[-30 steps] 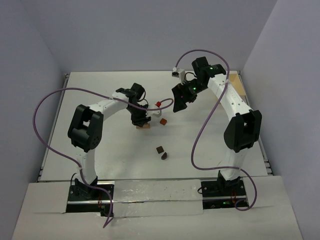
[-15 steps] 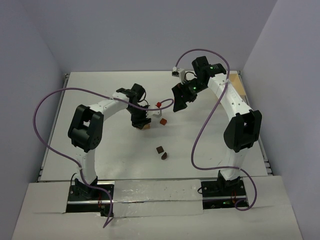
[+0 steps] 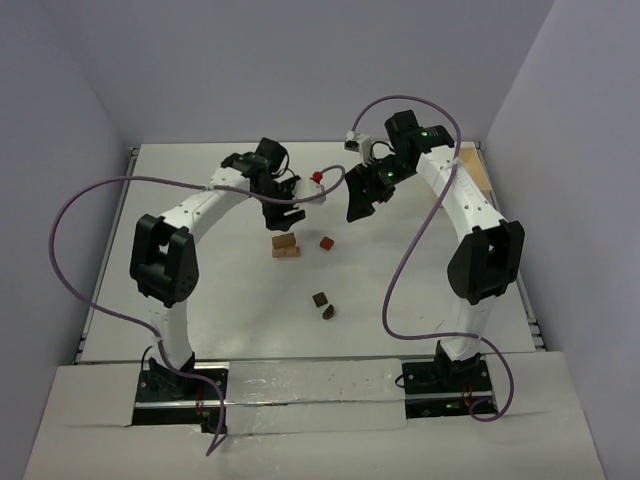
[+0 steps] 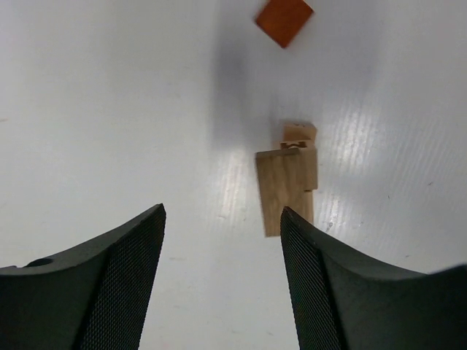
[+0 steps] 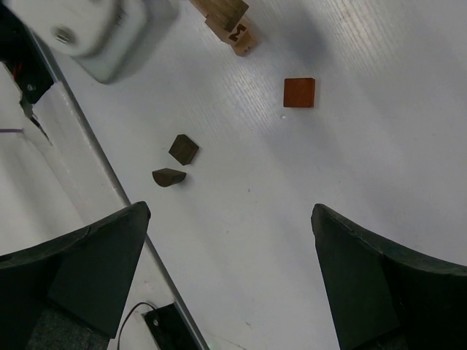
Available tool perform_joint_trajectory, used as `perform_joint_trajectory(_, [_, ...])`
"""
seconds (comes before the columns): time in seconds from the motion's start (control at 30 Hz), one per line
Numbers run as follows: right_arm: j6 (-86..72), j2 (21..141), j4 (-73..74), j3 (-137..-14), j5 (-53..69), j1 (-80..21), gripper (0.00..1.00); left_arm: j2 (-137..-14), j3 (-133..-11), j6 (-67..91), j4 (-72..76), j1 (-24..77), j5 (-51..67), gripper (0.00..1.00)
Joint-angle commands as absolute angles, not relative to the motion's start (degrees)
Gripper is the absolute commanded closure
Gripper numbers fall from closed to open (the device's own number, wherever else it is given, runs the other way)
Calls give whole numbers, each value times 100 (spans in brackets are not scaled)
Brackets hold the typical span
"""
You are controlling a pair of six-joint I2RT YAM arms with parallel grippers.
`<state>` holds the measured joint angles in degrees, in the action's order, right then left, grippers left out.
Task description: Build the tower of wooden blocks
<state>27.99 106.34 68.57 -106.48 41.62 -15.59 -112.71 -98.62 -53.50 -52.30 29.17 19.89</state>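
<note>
Released and empty, my left gripper point(image 4: 221, 213) hangs above the white table point(image 4: 109, 102), its two dark fingers point(image 4: 120, 281) parted with nothing but bare surface between them. Just past the tip of the finger on the right of my left wrist view, slightly right of centre, stands the wood block tower point(image 4: 287, 186): a light tan flat piece lying over smaller tan wood that shows at its upper edge, clear of my fingers. At the top edge of that view, above the tower, lies a reddish-brown block point(image 4: 284, 20), apart from it. From above, the tower sits near the middle of the frame, just below my left gripper, with the reddish-brown block just to its right and not touching. Lower down, toward the centre of the top view, two dark brown pieces point(image 3: 319, 299) lie close beside each other, well apart from the tower. My right gripper point(image 5: 232, 211) is spread wide and holds nothing; in the top view it hangs in the upper middle, to the right of my left one. Its wrist view shows the tower cut off by the top edge, a blurred white housing point(image 5: 109, 33) in the upper left corner, the reddish-brown block right of centre near the top, and the dark brown pieces at left centre
</note>
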Motion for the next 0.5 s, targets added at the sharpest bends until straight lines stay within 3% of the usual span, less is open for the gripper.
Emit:
perform_joint_trajectory(0.0, [2769,10232,6648,-10659,4155,-1530,0,-10183,-10257,-4927,-5176,2678,2130,28])
perform_joint_trajectory(0.13, [2761,9997,6498,-10400,4125,-1529,0,-9030,-9415,-4635,-4668,2409,2472,23])
perform_joint_trajectory(0.17, [2763,9923,6456,-10357,4139,-1530,0,-8525,-8949,-4451,-4501,2322,2621,19])
perform_joint_trajectory(0.23, [2701,9814,6309,-10199,4131,-1538,0,-7786,-8241,-4083,-4007,2232,2750,1])
perform_joint_trajectory(0.47, [1473,9659,4673,-9564,3555,-1712,0,-7269,-7080,-2053,-3378,1453,3155,1])
